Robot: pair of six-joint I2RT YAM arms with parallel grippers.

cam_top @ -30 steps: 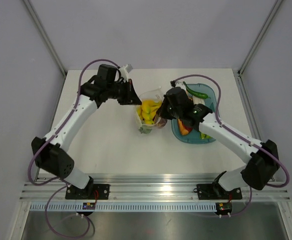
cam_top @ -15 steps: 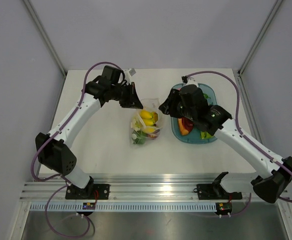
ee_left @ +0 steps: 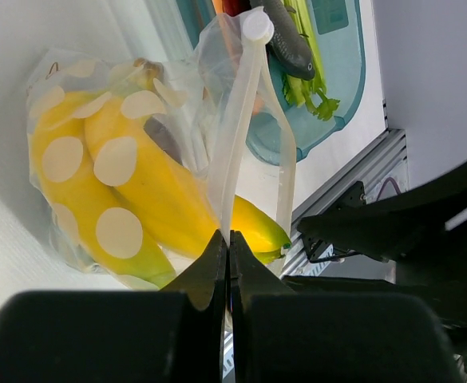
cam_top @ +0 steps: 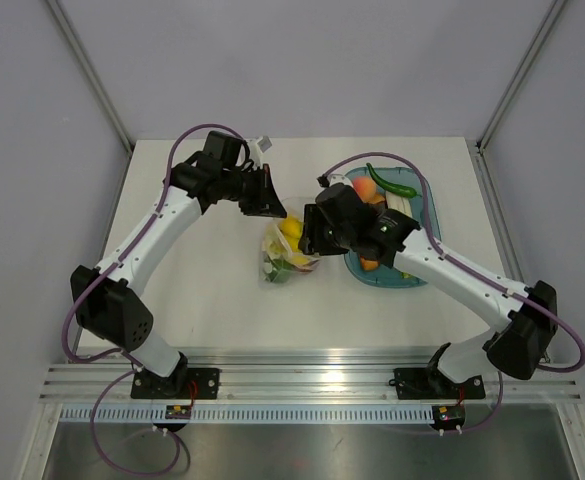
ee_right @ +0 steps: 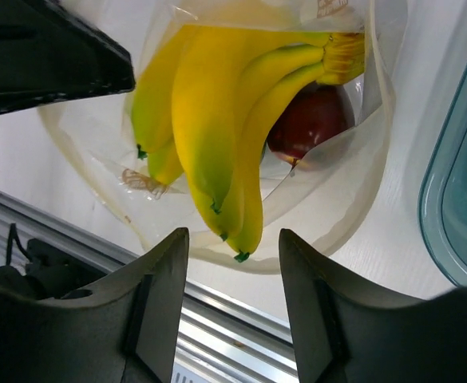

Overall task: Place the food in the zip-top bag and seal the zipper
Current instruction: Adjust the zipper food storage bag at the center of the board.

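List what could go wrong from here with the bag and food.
1. The left fingers pinch only the thin zipper. The bag, loaded with the banana bunch and dark red apple, may slip free.
2. The banana tips point toward the open mouth, just above the open right fingers. They could slide out or block the seal.
3. The green pepper and other pieces sit in the tray, and the bag already looks crowded.

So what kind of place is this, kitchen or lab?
Probably a robot lab cell: the left arm and right arm bolted to an aluminium rail, plain grey walls, toy food on a teal tray.
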